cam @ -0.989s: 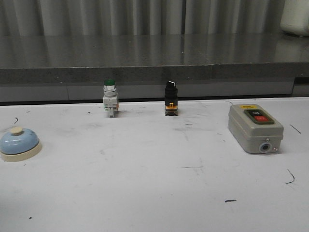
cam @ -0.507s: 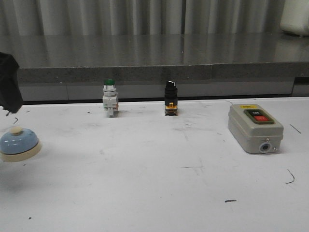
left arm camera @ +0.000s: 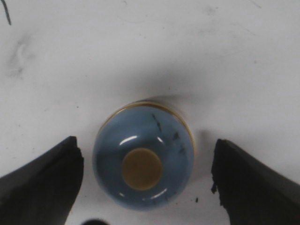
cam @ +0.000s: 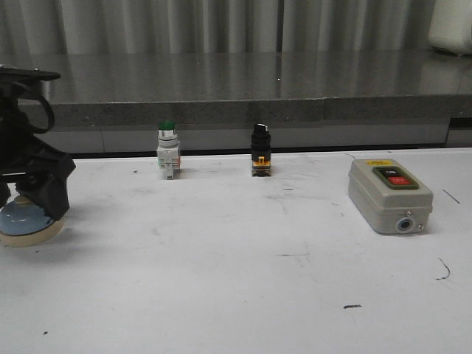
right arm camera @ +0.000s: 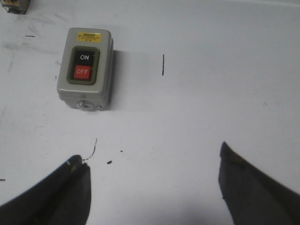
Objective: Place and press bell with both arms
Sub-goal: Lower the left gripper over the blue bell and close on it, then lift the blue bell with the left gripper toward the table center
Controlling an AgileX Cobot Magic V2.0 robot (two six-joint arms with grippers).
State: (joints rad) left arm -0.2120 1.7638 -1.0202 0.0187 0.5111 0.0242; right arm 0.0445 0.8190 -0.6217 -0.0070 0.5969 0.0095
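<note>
The bell (cam: 21,223), light blue dome on a cream base, sits on the white table at the far left, partly hidden by my left arm. In the left wrist view the bell (left arm camera: 143,161) lies between the two black fingers, its cream knob facing the camera. My left gripper (left arm camera: 145,143) is open, with a gap between each finger and the bell; in the front view it (cam: 28,200) hangs straight over the bell. My right gripper (right arm camera: 150,157) is open and empty above bare table, and it is out of the front view.
A grey switch box (cam: 389,193) with ON and OFF buttons sits at the right, also in the right wrist view (right arm camera: 85,68). A green-capped push button (cam: 167,150) and a black selector switch (cam: 260,150) stand at the table's back. A grey ledge (cam: 236,110) runs behind.
My left arm has come in from the left edge and lowered over the bell, now covering its top. The bell and the other things have not moved.
</note>
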